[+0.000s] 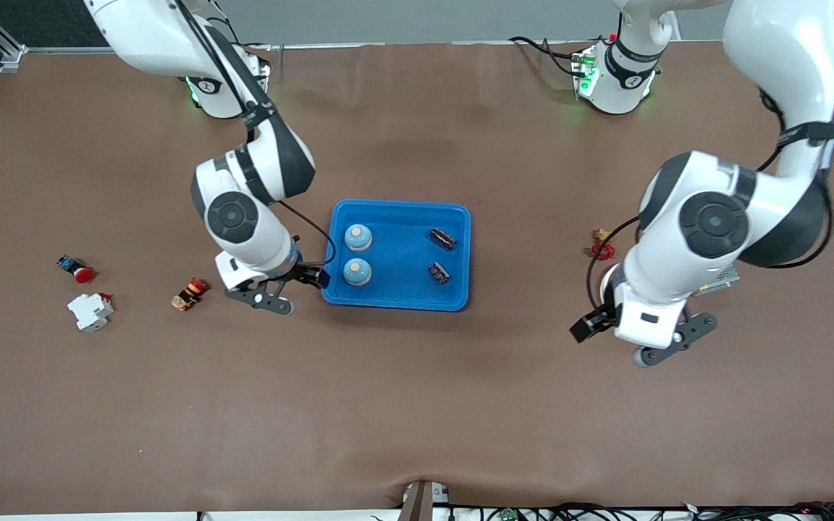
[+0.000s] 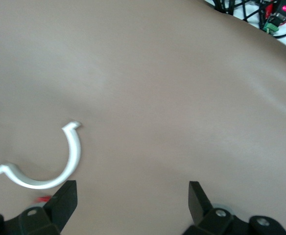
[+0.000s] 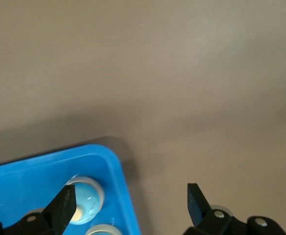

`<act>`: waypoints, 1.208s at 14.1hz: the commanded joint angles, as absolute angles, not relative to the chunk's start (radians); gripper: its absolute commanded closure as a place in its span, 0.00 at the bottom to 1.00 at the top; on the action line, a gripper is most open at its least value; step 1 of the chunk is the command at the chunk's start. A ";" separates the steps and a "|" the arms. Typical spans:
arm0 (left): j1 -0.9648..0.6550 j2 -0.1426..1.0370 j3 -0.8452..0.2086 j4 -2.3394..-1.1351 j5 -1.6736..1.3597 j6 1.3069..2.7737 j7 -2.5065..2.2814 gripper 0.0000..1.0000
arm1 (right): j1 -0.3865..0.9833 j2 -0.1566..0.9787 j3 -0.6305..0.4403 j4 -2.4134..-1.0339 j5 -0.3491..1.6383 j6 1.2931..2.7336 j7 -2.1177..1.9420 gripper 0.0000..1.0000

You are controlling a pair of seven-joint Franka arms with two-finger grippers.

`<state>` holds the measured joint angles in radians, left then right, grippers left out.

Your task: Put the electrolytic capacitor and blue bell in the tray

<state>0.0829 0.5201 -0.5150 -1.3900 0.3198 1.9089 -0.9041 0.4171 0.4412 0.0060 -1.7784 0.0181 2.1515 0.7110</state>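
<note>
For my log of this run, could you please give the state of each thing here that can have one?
tray: flat on the table, holding four parts.
two blue bells: upright in the tray.
two capacitors: lying in the tray.
right gripper: open, over the tray's corner.
left gripper: open, empty, over bare table.

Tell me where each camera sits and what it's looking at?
Front view: high across the table, facing both arms, the tray between them.
Left wrist view: on the left arm, looking down past the open left gripper at a white curved piece.
Right wrist view: on the right arm; open right gripper over the tray's corner.
Front and right wrist views share a blue bell.
</note>
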 commanded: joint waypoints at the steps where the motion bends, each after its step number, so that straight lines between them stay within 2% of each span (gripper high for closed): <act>1: 0.127 0.437 -0.522 -1.411 0.319 1.821 -0.763 0.00 | 0.364 0.433 0.021 -1.750 0.012 2.111 0.648 0.00; 11: 0.225 0.261 -0.525 -1.411 0.258 1.674 -0.530 0.00 | 0.152 0.364 0.020 -1.752 0.011 2.026 0.301 0.00; 17: 0.288 0.186 -0.522 -1.413 0.173 1.602 -0.365 0.00 | 0.081 0.357 0.025 -1.735 -0.003 1.999 0.272 0.00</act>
<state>0.2811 0.2304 -0.5164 -1.3897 0.1930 1.6227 -0.3912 0.1123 0.3728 0.0022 -1.7420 0.0151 2.0200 0.2803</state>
